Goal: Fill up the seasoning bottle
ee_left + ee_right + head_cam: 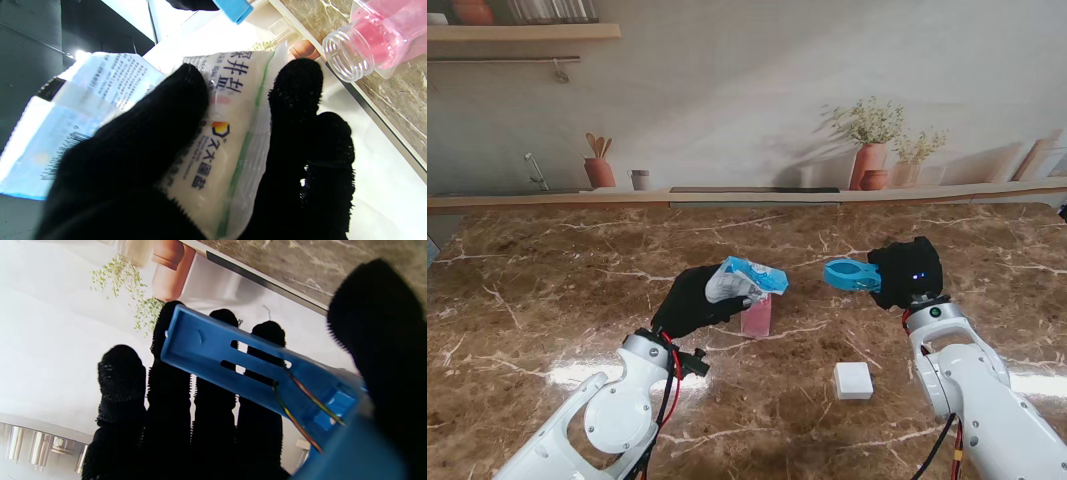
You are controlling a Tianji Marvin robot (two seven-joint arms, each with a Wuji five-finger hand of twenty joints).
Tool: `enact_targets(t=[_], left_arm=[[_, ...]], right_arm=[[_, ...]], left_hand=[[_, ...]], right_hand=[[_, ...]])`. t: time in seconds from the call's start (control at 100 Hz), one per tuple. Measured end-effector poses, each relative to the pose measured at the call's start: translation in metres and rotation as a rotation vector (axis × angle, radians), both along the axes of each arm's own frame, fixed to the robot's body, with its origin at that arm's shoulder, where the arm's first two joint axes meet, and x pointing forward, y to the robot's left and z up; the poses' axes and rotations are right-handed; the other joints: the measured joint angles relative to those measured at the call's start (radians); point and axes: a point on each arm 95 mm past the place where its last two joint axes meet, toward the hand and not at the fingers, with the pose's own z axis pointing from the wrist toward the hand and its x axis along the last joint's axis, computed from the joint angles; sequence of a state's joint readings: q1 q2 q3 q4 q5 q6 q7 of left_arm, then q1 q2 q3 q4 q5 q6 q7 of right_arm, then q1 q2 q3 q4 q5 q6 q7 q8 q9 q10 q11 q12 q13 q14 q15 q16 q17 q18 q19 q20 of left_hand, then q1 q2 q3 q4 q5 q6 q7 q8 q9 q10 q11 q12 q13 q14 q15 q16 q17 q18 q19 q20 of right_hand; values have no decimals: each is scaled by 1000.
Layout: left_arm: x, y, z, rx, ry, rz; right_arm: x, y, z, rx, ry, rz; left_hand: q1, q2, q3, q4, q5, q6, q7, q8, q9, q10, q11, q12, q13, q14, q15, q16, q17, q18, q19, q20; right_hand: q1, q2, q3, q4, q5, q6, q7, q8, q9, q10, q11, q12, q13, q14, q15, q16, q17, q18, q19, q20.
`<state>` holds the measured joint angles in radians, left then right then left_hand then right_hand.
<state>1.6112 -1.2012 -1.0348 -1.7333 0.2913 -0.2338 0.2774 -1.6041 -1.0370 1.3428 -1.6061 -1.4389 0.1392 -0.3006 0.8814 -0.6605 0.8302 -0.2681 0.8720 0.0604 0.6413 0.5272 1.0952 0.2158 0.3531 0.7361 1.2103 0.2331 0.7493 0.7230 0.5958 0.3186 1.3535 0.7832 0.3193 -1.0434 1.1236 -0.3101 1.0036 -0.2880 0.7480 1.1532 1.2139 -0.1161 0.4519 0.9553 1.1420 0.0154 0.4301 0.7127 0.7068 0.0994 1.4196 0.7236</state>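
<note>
- Your left hand (689, 303) grips the crinkled white-and-blue plastic salt bag (745, 279), tilted over the pink clear-plastic bottle (757, 314);
- Your right hand (907, 272), raised, clasps a blue plastic spring clip (851, 273).

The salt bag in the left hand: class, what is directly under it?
Under the salt bag stands the pink seasoning bottle, uncapped in the left wrist view. The left hand and bag cover its top from the stand view.

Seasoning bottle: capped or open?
Open. The seasoning bottle shows a bare threaded mouth in the left wrist view, no cap on it.
</note>
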Motion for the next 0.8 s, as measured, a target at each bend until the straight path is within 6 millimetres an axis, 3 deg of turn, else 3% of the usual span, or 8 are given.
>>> enact_targets(t=[0.05,0.39,0.5,0.66,0.7,0.76,0.8], left_arm=[[-1,1,1,3,-5,4],[-8,6,7,7,-28,8],[-8,7,7,12,-32,10],[-9,8,8,14,-35,17],[-9,9,8,15,-35,19],[-9,10,8,17,-32,22],[-9,10,8,19,-29,23]], right_arm=[[4,-3,-6,-12,1,-9],[29,-19,-51,-94,78,-56],[35,-22,-65,-118,132,-62],[41,-26,-85,-131,215,-95],[42,-27,-89,-135,247,-120],[42,-28,-95,-147,297,-162],[41,-28,-99,-151,320,-181]], left_hand=[[0,0,0,0,0,0,0,0,0,0,0,0,0,0,0,0,0,0,0,0],[0,0,0,0,0,0,2,0,0,0,0,0,0,0,0,0,0,0,0,1],[0,0,0,0,0,0,3,0,0,0,0,0,0,0,0,0,0,0,0,1],[0,0,0,0,0,0,3,0,0,0,0,1,0,0,0,0,0,0,-1,1],[0,0,0,0,0,0,3,0,0,0,0,1,0,0,0,0,0,0,-1,1],[0,0,0,0,0,0,4,0,0,0,0,1,0,0,0,0,0,0,-1,1],[0,0,0,0,0,0,4,0,0,0,0,1,0,0,0,0,0,0,-1,1]], right_hand=[[0,10,-13,21,0,0,0,1,0,0,0,0,0,0,1,0,-3,-1,0,0],[0,129,-103,21,-100,4,39,17,-86,-6,15,15,-85,-13,3,0,-101,-18,-78,0],[0,161,-123,21,-160,5,88,17,-143,-9,61,15,-129,-21,13,0,-139,-26,-117,-19],[0,233,-125,21,-300,14,195,-18,-283,-18,221,11,-248,-30,146,-10,-220,-31,-204,-28],[0,256,-125,44,-332,27,211,-26,-311,-19,249,1,-273,-30,165,-17,-235,-31,-222,-33],[0,290,-125,118,-389,42,219,-29,-358,-20,279,-23,-303,-30,172,-38,-256,-31,-251,-39],[-12,306,-125,137,-425,51,212,-29,-390,-23,297,-35,-332,-32,179,-48,-269,-30,-270,-49]])
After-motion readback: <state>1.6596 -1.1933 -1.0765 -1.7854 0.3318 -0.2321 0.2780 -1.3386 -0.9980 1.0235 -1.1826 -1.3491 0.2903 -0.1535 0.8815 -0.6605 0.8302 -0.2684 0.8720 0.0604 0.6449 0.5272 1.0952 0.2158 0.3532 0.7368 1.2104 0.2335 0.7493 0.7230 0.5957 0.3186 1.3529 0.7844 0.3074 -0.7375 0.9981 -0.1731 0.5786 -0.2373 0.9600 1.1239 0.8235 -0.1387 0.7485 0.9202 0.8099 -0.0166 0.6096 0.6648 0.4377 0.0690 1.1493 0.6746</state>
